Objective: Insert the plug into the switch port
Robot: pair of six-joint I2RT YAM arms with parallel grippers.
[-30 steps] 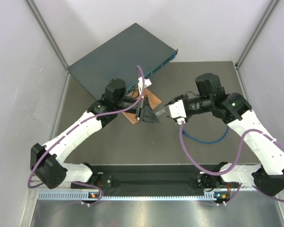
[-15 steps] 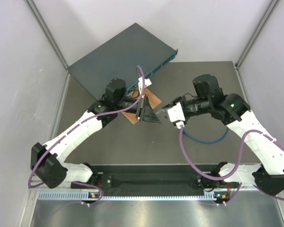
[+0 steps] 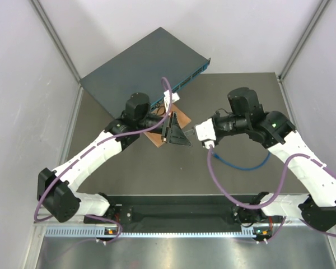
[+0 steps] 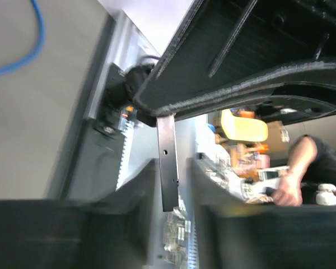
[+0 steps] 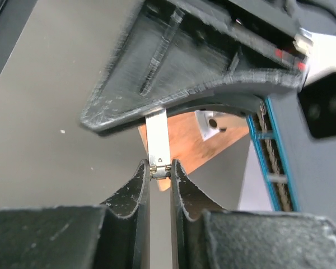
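The switch [image 3: 140, 70] lies at the back left, its blue socket face [image 3: 190, 78] turned toward the table centre and also showing in the right wrist view [image 5: 271, 162]. The thin blue cable [image 3: 243, 164] curls on the table under my right arm; I cannot pick out its plug. Mid-table my grippers meet tip to tip. My right gripper [image 3: 195, 132] [image 5: 160, 168] is shut on the end of a small metal strip [image 5: 158, 140]. My left gripper [image 3: 180, 136] [image 4: 172, 165] stands slightly open around the strip [image 4: 167, 140], with a gap on one side.
An orange-brown wooden square [image 3: 178, 120] carrying a small metal bracket [image 5: 208, 124] lies just behind the grippers. White walls close in both sides. Thick purple cables [image 3: 218, 179] loop off both arms. The base rail [image 3: 157, 231] runs along the near edge.
My right gripper has shut on the metal strip's end. The left arm has stayed in place.
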